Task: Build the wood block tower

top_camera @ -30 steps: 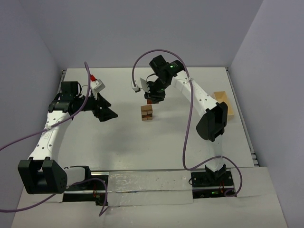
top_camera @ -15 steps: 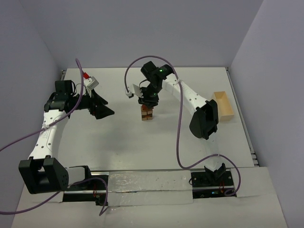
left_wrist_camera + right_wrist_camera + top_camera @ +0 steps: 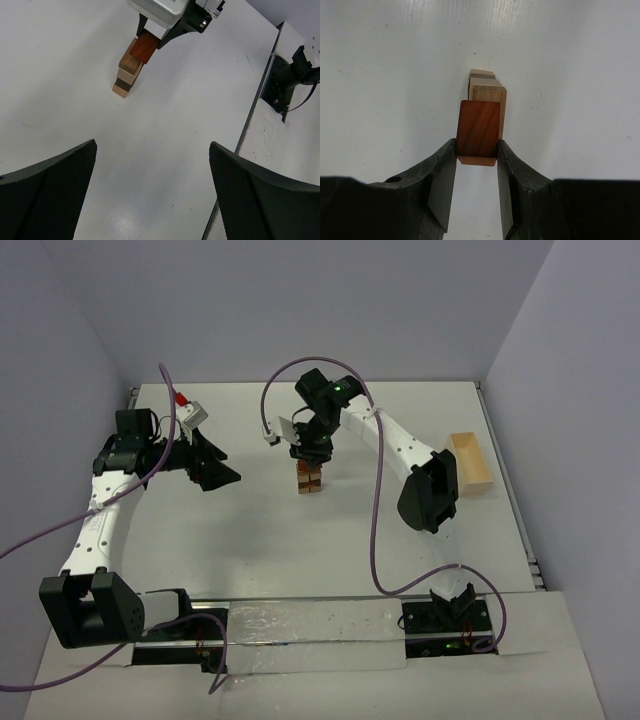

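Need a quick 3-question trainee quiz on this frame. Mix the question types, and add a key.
1. True or false: the left gripper is holding a block.
2. What colour is the held block in the right gripper? A) tan B) reddish-brown C) dark brown
3. Fill in: the pale wooden box lies on the robot's ___ side of the table.

Key: 1 false, its jaws stand open and empty. 2 B. 3 right.
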You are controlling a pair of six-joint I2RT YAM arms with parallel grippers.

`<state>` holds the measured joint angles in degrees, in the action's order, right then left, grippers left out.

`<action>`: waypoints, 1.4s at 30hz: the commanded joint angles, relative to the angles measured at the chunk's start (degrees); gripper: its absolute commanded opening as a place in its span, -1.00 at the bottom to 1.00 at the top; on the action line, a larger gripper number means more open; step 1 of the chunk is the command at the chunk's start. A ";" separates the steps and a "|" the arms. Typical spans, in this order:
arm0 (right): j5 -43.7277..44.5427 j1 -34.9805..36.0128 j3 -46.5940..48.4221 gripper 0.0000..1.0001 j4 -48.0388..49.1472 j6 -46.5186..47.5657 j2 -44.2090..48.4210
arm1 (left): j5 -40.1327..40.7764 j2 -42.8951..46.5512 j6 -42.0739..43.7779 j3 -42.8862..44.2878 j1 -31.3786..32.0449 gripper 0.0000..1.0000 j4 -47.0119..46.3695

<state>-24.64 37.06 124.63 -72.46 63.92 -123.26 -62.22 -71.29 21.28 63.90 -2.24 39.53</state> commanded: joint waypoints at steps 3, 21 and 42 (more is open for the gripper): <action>0.03 0.56 3.14 -0.85 0.97 -0.67 -1.92 | -1.77 0.65 0.52 1.49 -0.22 0.98 -1.00; 0.93 0.56 3.34 -0.81 1.70 -0.99 -3.07 | -2.03 0.87 0.43 0.96 -0.22 0.98 -1.21; 0.91 0.47 3.78 -0.74 2.14 -1.09 -3.56 | -1.94 0.89 0.78 0.70 -0.22 0.98 -1.30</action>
<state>-23.42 37.15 125.75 -71.22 62.88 -126.78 -62.22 -71.29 21.39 63.90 -2.24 39.55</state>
